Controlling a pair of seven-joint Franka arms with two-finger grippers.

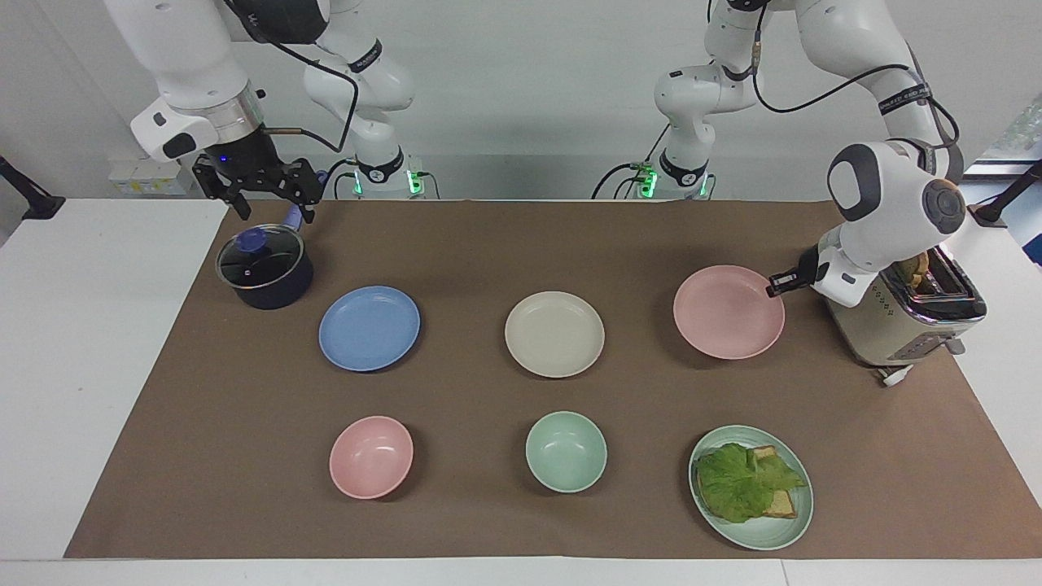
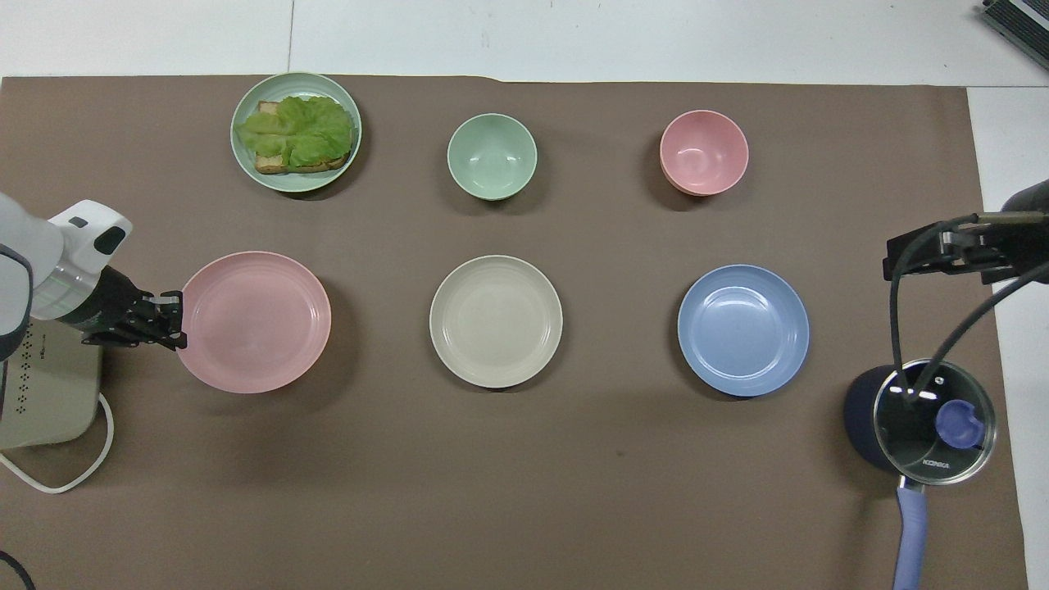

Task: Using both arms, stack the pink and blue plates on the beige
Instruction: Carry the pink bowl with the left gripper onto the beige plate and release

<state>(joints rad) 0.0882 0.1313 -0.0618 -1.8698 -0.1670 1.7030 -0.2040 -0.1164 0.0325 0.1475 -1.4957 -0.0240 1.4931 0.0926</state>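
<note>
The pink plate (image 1: 727,313) (image 2: 256,321) hangs a little above the mat at the left arm's end, casting a shadow under it. My left gripper (image 1: 777,286) (image 2: 176,315) is shut on its rim on the toaster's side. The beige plate (image 1: 554,334) (image 2: 496,321) lies flat mid-mat, and the blue plate (image 1: 369,328) (image 2: 743,329) lies flat beside it toward the right arm's end. My right gripper (image 1: 273,213) waits open and empty, up in the air over the pot.
A toaster (image 1: 904,317) stands under the left arm. A dark pot with a glass lid (image 1: 264,268) sits beside the blue plate. Farther from the robots stand a pink bowl (image 1: 371,456), a green bowl (image 1: 566,452) and a green plate with lettuce and toast (image 1: 753,488).
</note>
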